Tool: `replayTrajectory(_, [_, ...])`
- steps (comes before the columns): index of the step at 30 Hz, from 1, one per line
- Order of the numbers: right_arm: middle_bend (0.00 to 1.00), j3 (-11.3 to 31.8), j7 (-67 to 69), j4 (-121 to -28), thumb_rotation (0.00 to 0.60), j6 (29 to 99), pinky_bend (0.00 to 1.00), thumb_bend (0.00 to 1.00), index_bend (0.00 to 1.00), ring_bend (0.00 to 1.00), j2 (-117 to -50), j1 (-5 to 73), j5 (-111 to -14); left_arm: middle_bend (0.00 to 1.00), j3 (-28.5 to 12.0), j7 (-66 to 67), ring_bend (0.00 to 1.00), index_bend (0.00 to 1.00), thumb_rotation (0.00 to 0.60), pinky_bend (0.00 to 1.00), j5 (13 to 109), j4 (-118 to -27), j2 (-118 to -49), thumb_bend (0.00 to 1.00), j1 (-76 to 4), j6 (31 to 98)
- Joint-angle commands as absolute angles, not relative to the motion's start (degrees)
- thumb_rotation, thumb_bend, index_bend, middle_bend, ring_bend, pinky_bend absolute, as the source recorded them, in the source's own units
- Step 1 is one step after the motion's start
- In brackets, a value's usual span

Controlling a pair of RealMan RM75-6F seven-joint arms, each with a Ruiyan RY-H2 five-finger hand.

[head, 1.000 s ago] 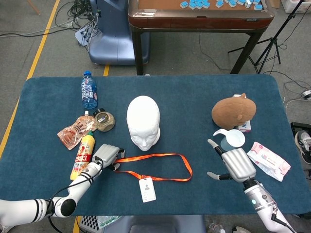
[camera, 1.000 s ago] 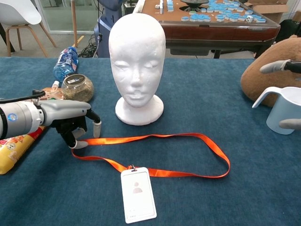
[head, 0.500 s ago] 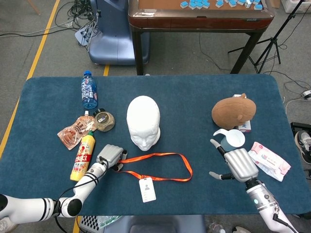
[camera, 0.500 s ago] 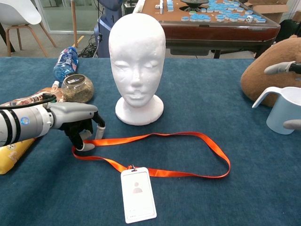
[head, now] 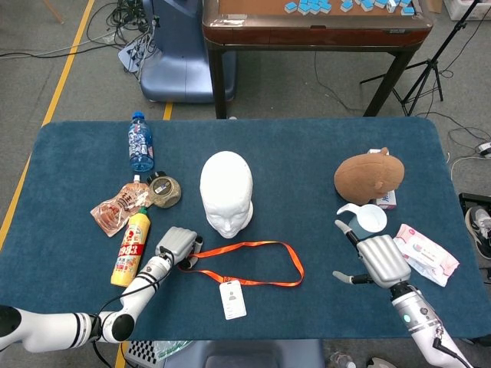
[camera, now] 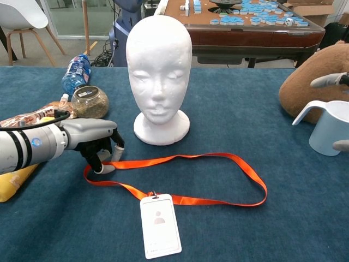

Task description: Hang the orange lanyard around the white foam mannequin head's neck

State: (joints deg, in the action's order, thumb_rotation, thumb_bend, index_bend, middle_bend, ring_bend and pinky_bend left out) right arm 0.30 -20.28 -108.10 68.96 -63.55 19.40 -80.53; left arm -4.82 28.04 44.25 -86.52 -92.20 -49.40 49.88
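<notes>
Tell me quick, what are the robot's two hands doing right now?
Left hand: fingers curled down at the orange lanyard's end; grip cannot be told.
Right hand: open, holding nothing.

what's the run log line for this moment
phase: reaching for strap | left hand: fingers at left end of orange lanyard, grasp unclear | right hand: open, idle | lanyard flat on table, in front of mannequin head

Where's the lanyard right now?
In both views the lanyard lies flat on the table just in front of the mannequin head, its left end at the left hand's fingertips, badge toward the robot.
</notes>
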Motion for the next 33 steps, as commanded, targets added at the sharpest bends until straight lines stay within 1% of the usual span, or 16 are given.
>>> replayTrajectory(1, [1.0, 0.3, -20.3, -108.1, 0.379, 68.9, 1.0, 0.17, 0.0, 1.0, -63.6, 19.4, -80.5, 0.85, -4.7, 27.7, 0.87, 0.58, 0.6, 0.96, 44.7, -86.2, -92.4, 0.32, -49.2, 49.9])
replayTrajectory(9, [1.0, 0.3, -21.6, -108.0, 0.384, 67.7, 1.0, 0.17, 0.0, 1.0, -64.1, 19.6, -79.3, 0.86, -4.8, 25.8, 0.88, 0.62, 0.6, 0.96, 47.2, -86.5, -92.7, 0.32, -48.3, 51.1])
replayTrajectory(10, [1.0, 0.3, -22.0, -108.0, 0.398, 67.3, 1.0, 0.17, 0.0, 1.0, -64.3, 19.7, -79.0, 0.86, -4.7, 25.6, 0.88, 0.63, 0.6, 0.96, 47.8, -86.7, -92.6, 0.32, -48.1, 51.4])
replayTrajectory(11, [1.0, 0.2, -22.8, -107.9, 0.427, 66.6, 1.0, 0.17, 0.0, 1.0, -64.6, 20.0, -78.7, 0.86, -4.6, 25.4, 0.88, 0.63, 0.6, 0.96, 48.5, -87.1, -92.5, 0.32, -47.9, 51.6])
replayTrajectory(12, [1.0, 0.2, -23.3, -107.9, 0.47, 66.2, 1.0, 0.17, 0.0, 1.0, -65.0, 20.3, -78.4, 0.86, -4.5, 25.3, 0.88, 0.63, 0.6, 0.96, 48.9, -87.3, -92.5, 0.32, -47.8, 51.7])
replayTrajectory(15, [1.0, 0.6, -24.8, -107.8, 0.552, 64.4, 1.0, 0.17, 0.02, 1.0, -66.5, 21.4, -77.0, 0.86, -4.4, 25.0, 0.88, 0.62, 0.6, 0.96, 49.8, -88.0, -92.3, 0.32, -47.6, 51.7])
replayTrajectory(17, [1.0, 1.1, -26.0, -107.3, 0.59, 63.4, 1.0, 0.17, 0.05, 1.0, -68.0, 22.3, -75.8, 0.86, -4.6, 24.7, 0.88, 0.62, 0.6, 0.96, 50.1, -88.1, -92.3, 0.32, -47.5, 51.7])
replayTrajectory(18, [1.0, 1.4, -26.6, -107.0, 0.599, 62.9, 1.0, 0.17, 0.08, 1.0, -68.7, 22.7, -75.2, 0.86, -4.7, 24.6, 0.88, 0.62, 0.6, 0.96, 50.2, -88.1, -92.3, 0.32, -47.5, 51.7])
replayTrajectory(25, [1.0, 4.5, -30.2, -102.8, 0.6, 60.8, 1.0, 0.17, 0.25, 1.0, -76.1, 26.2, -69.6, 0.86, -4.9, 24.2, 0.88, 0.62, 0.6, 0.96, 50.7, -88.4, -92.4, 0.32, -47.2, 51.9])
replayTrajectory(30, [1.0, 6.3, -32.4, -99.5, 0.6, 59.4, 1.0, 0.17, 0.3, 1.0, -80.6, 28.8, -65.7, 0.86, -4.9, 23.8, 0.88, 0.62, 0.6, 0.96, 51.0, -88.3, -92.2, 0.32, -46.8, 52.1])
replayTrajectory(33, [1.0, 7.4, -33.2, -97.1, 0.6, 59.1, 1.0, 0.19, 0.35, 1.0, -83.6, 30.2, -63.3, 0.86, -4.9, 23.6, 0.88, 0.62, 0.6, 0.96, 51.3, -88.4, -92.1, 0.32, -46.6, 52.3])
